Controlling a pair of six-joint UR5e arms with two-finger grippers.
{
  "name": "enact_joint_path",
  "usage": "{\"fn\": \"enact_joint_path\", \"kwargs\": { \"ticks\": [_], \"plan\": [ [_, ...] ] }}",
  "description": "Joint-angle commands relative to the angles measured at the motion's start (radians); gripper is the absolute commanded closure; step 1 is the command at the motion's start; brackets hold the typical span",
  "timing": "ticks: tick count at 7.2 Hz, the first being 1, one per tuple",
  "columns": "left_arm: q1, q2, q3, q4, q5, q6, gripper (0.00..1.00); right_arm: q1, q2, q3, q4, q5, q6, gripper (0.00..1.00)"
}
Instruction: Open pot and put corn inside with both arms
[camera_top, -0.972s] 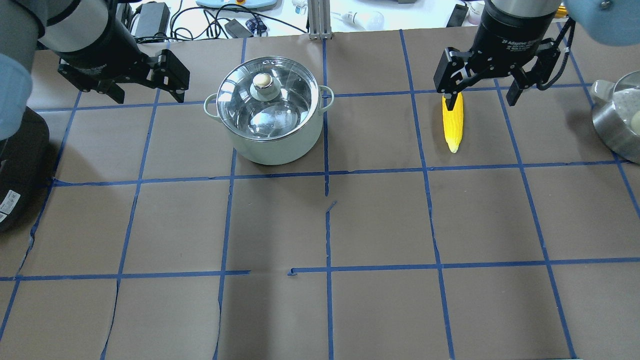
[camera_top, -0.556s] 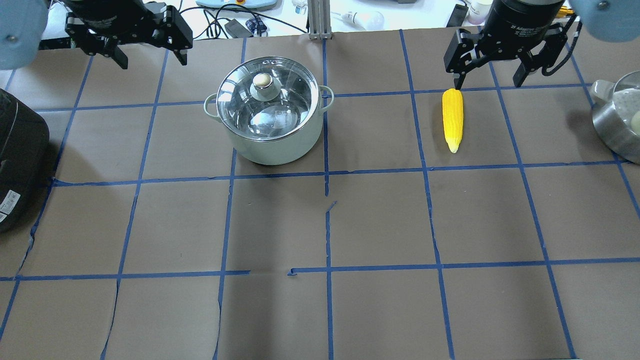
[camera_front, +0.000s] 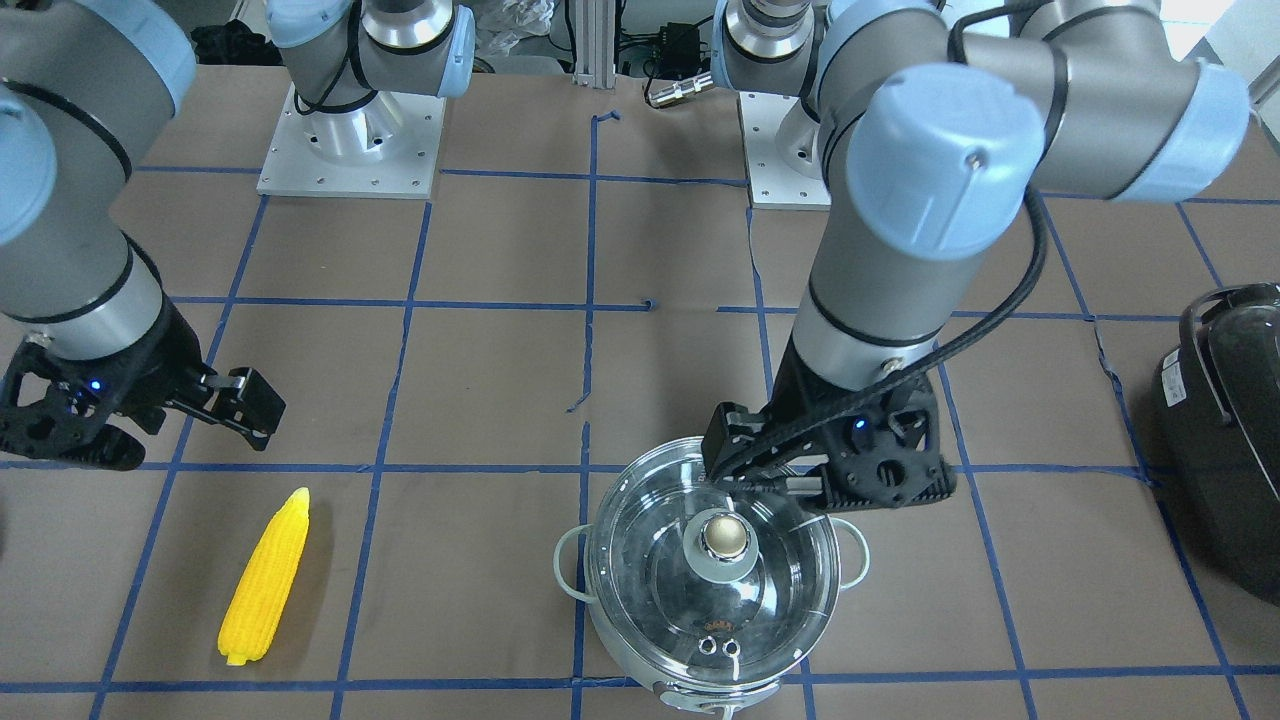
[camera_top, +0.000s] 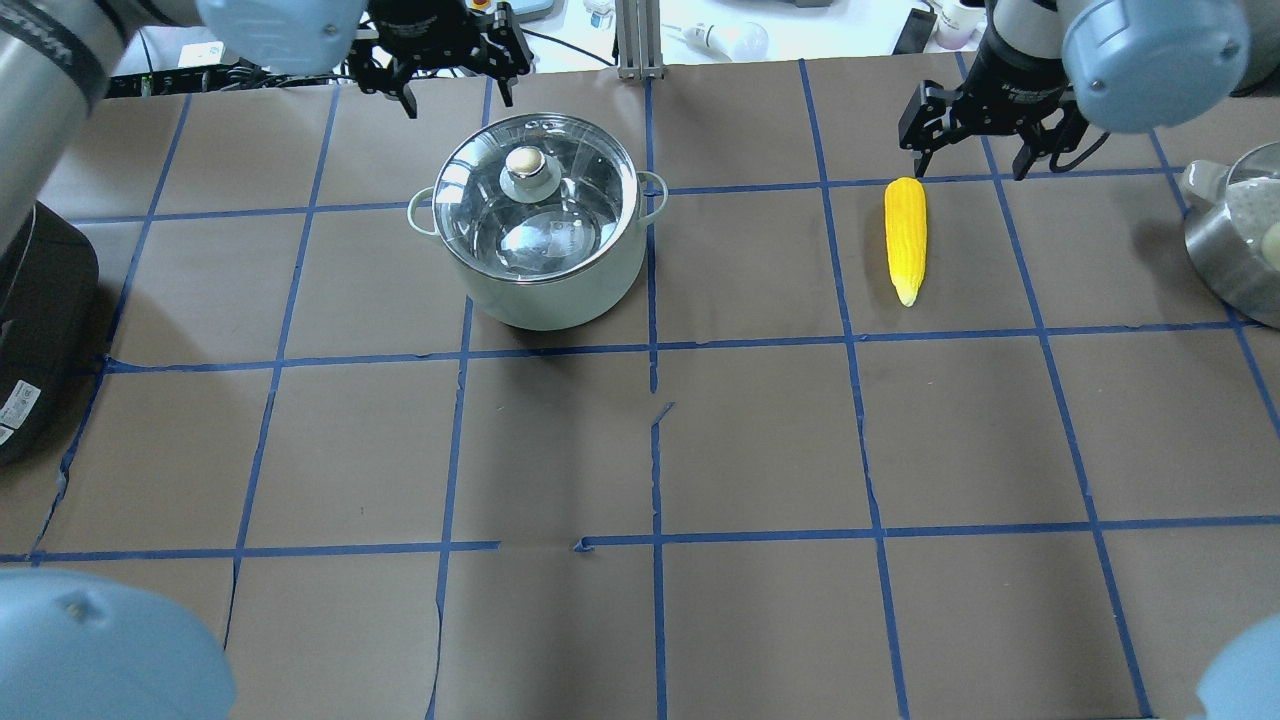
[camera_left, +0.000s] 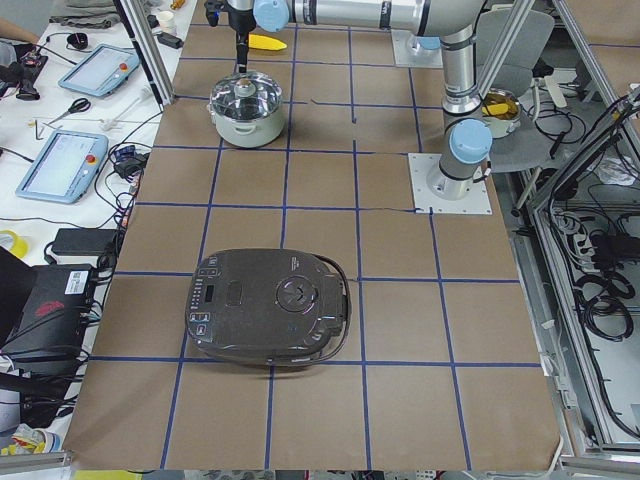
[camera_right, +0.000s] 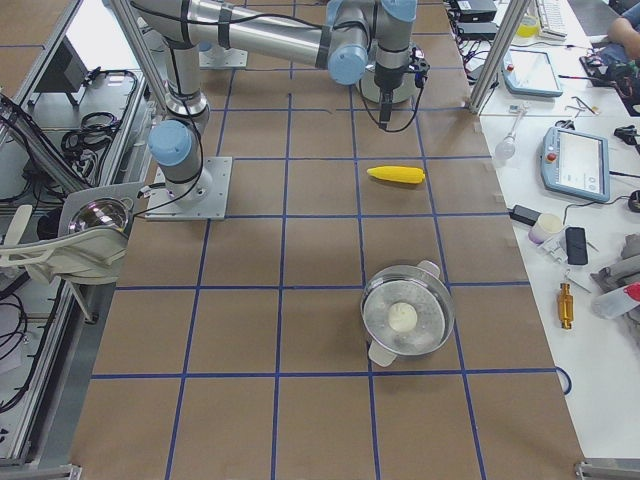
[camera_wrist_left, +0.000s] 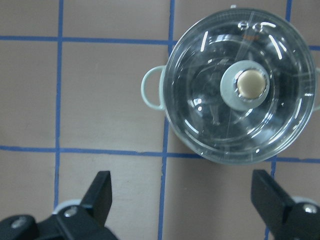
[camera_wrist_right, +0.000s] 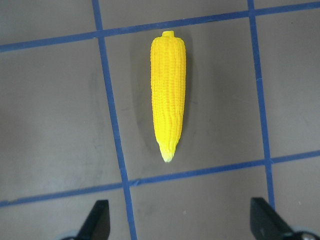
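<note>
The steel pot (camera_top: 538, 262) stands on the brown table with its glass lid (camera_top: 500, 215) on and the knob (camera_top: 530, 163) on top. It also shows in the front view (camera_front: 640, 630) and the left wrist view (camera_wrist_left: 200, 115). My left gripper (camera_top: 457, 95) (camera_front: 825, 475) (camera_wrist_left: 185, 200) hangs open and empty above the pot, not touching it. The yellow corn (camera_top: 905, 235) (camera_front: 265, 580) (camera_wrist_right: 168, 95) lies flat to the right of the pot. My right gripper (camera_top: 968, 150) (camera_front: 150, 420) (camera_wrist_right: 182, 220) hangs open and empty above it.
A large black appliance (camera_top: 40, 330) (camera_front: 1225, 430) sits at the table's left end. A second steel pot (camera_top: 1235, 240) (camera_right: 405, 318) with a pale lump inside stands at the right edge. Cables and devices lie beyond the far edge.
My left gripper has swung right, from left of the pot to over it. My right gripper has come down over the corn's blunt end. Both stay open; pot and corn have not moved.
</note>
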Motion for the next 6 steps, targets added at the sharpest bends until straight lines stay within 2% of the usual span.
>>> {"fn": "enact_joint_path", "kwargs": {
  "ticks": [1, 4, 5, 6],
  "plan": [
    [-0.028, -0.101, 0.009, 0.093, -0.005, -0.007, 0.0, -0.002, 0.148, 0.035, -0.19, 0.002, 0.042, 0.0],
    [-0.039, -0.117, -0.024, 0.098, -0.005, -0.006, 0.0, -0.004, 0.263, 0.035, -0.271, 0.001, 0.026, 0.0],
    [-0.039, -0.114, -0.036, 0.098, -0.006, -0.007, 0.15, -0.005, 0.277, 0.03, -0.273, 0.002, 0.026, 0.0],
    [-0.039, -0.116, -0.044, 0.099, -0.006, -0.009, 0.2, -0.007, 0.307, 0.03, -0.299, 0.001, 0.026, 0.0]
  ]
}}
